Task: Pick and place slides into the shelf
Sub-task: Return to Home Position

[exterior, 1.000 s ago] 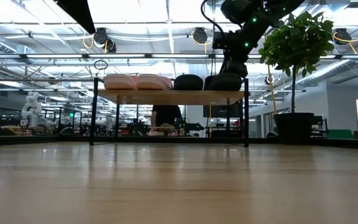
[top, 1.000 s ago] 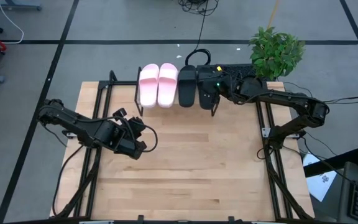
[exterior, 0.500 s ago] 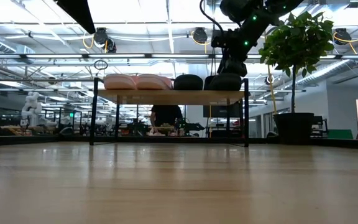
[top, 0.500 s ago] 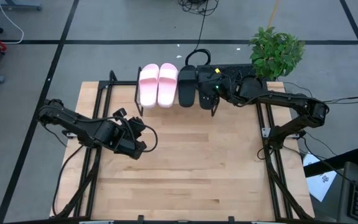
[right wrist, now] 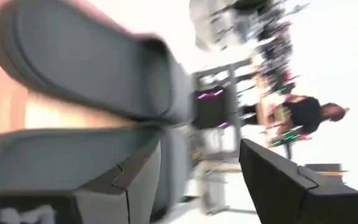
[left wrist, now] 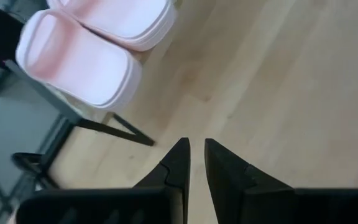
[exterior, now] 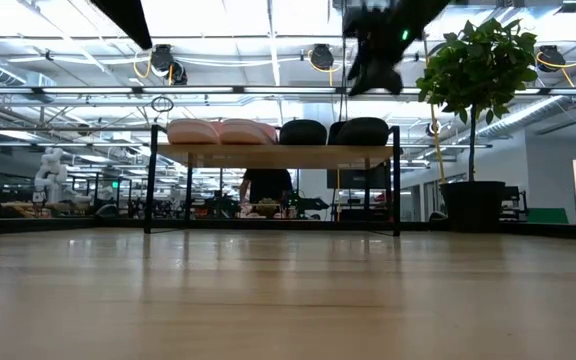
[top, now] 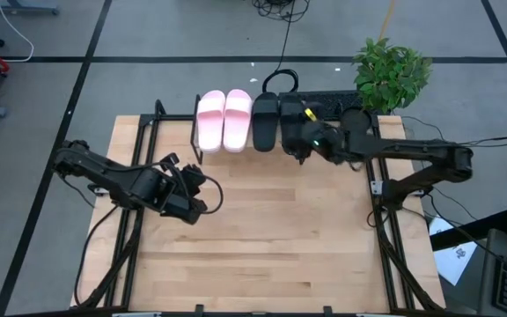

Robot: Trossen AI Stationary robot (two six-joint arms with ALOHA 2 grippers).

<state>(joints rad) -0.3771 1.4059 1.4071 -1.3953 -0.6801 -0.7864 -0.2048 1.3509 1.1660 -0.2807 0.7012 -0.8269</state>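
Note:
All the slides stand side by side on the shelf [exterior: 273, 155] at the table's far edge. The light pink pair [top: 224, 119] is on its left, and also shows in the left wrist view [left wrist: 79, 62]. The black pair [top: 275, 123] is on its right. My right gripper [exterior: 373, 62] hangs open and empty above the rightmost black slide [exterior: 363, 131], clear of it. In the right wrist view [right wrist: 201, 146] the black slides [right wrist: 79, 62] lie just ahead of its fingers. My left gripper [top: 202, 183] is shut and empty over the table's left half [left wrist: 196, 146].
A potted plant [top: 393, 72] stands at the far right, behind the right arm, and shows beside the shelf in the low view [exterior: 476, 70]. Black frame rails [top: 381, 189] run along the table's left and right sides. Bare wooden tabletop [top: 280, 229] lies in front of the shelf.
My right gripper has let go of the rightmost black slide and has risen clear of it, drawing back a little toward the table's near edge. The slide stays on the shelf.

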